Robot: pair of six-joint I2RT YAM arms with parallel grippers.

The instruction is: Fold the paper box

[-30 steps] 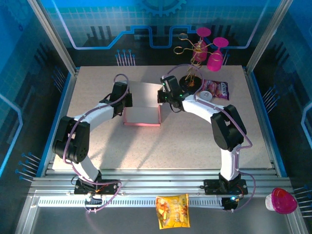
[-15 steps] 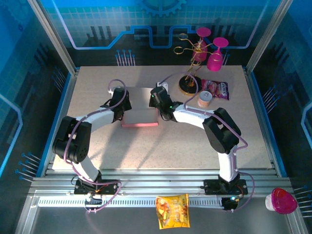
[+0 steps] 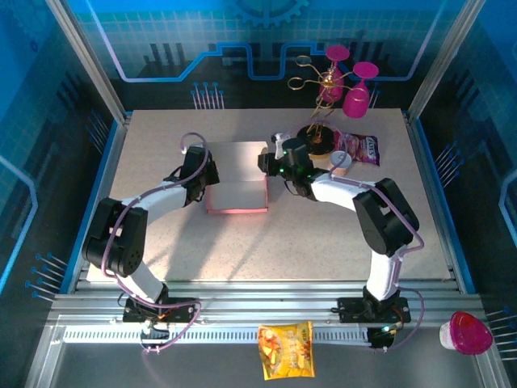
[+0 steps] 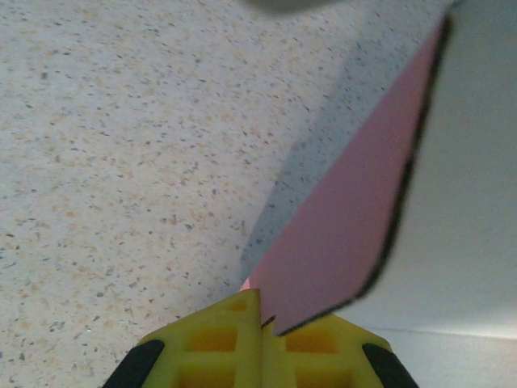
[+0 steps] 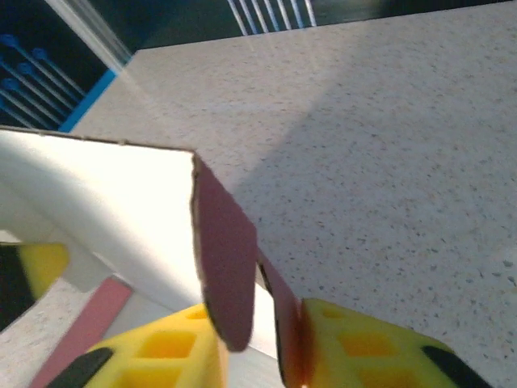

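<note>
1. On the top view, the paper box (image 3: 236, 194) sits on the speckled table (image 3: 161, 250) a little behind centre, directly between my two arms. Its pale inside faces up and a pink wall runs along the near side.
2. The left gripper (image 3: 208, 175) is at the box's left edge. On the left wrist camera, the left gripper (image 4: 260, 305) has its yellow fingers (image 4: 214, 339) pressed together, with the pink side flap of the paper box (image 4: 347, 218) coming up out of the seam between them. So it is clamped on that flap.
3. The flap stands steeply off the table, pink side towards the lens, with the pale panel behind it.
4. The right gripper (image 3: 270, 162) is at the box's right edge. On its wrist camera, the right gripper (image 5: 257, 314) has its fingers (image 5: 161, 356) parted with a clear gap.
5. A dark pink flap of the paper box (image 5: 121, 202) hangs down into that gap, and a thin pink edge lies against the right-hand pad. I see no squeeze from both sides, so I call it open around the cardboard.
6. Further back right, well apart from the box, are the magenta goblets (image 3: 356, 99) on their gold rack and the snack bag (image 3: 360, 149).
</note>
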